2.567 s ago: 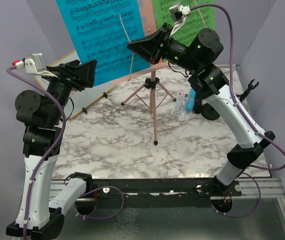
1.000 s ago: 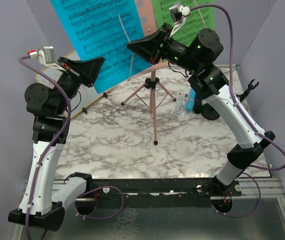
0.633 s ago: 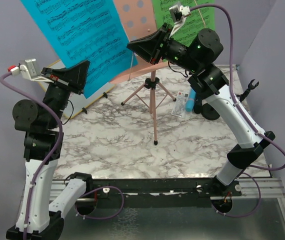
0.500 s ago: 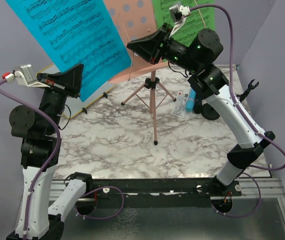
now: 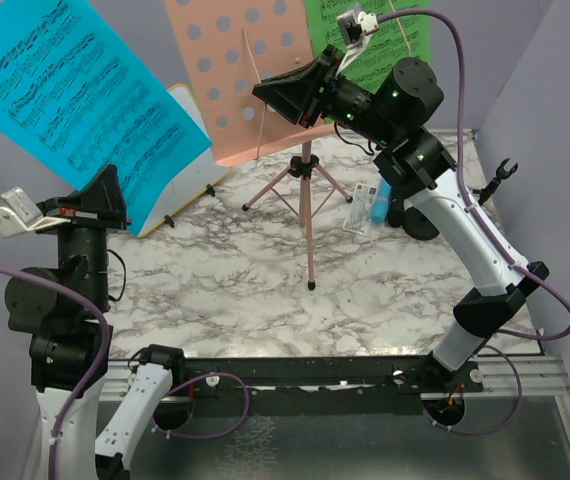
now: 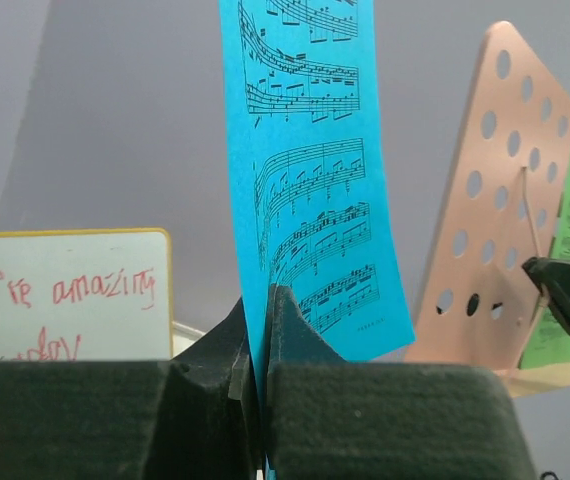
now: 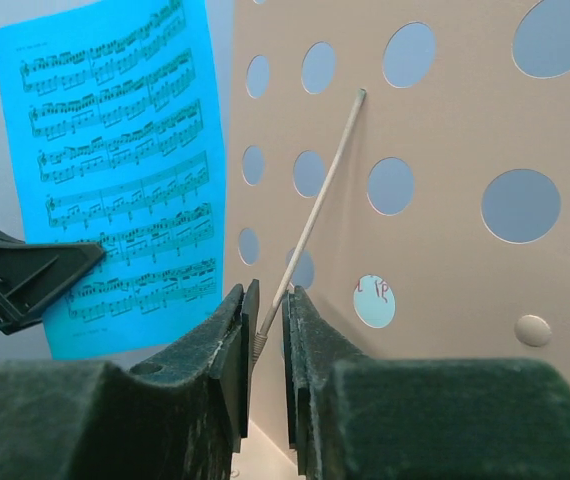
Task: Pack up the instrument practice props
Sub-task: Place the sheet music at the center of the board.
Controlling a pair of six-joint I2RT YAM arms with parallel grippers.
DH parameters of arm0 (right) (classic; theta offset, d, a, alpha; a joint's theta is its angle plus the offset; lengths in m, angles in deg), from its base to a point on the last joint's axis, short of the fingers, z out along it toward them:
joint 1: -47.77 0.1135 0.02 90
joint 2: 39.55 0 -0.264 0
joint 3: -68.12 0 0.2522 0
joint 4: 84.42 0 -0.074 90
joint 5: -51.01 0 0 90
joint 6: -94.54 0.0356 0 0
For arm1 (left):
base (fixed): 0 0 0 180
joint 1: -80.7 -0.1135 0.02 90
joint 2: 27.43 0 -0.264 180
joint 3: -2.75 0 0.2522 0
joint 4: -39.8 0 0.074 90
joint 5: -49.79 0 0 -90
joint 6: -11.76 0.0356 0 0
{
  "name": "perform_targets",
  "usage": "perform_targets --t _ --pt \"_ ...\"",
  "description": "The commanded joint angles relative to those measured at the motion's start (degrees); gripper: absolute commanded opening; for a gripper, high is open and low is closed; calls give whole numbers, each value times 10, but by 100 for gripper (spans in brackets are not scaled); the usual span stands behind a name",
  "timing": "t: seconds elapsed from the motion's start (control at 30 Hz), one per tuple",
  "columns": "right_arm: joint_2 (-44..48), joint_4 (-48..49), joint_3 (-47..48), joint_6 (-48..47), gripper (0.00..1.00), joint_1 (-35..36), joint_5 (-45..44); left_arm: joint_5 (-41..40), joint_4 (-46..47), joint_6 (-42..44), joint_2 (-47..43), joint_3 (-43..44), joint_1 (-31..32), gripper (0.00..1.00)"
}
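Top external view: left fingers clamp shut on the blue sheet, holding it in the air left of the pink tray, apart from it. The right fingers stand a narrow gap apart around the tray's thin wire; whether they pinch it I cannot tell. The green sheet stands on the tray. The mics and a holder lie on the tabletop. Nothing looks packed yet.
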Motion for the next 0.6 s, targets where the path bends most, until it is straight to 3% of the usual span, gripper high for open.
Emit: perform_targets --t 0.0,0.33,0.57 --pt "-13 -29 -2 -22 23 -4 -29 -70 -33 9 -23 -25 -2 0" --pt "23 -35 -29 -42 33 -4 -32 -118 -83 -15 -60 -61 0 0" --pt "79 -33 -75 -73 53 -4 -35 -78 -126 -61 -53 -109 3 0"
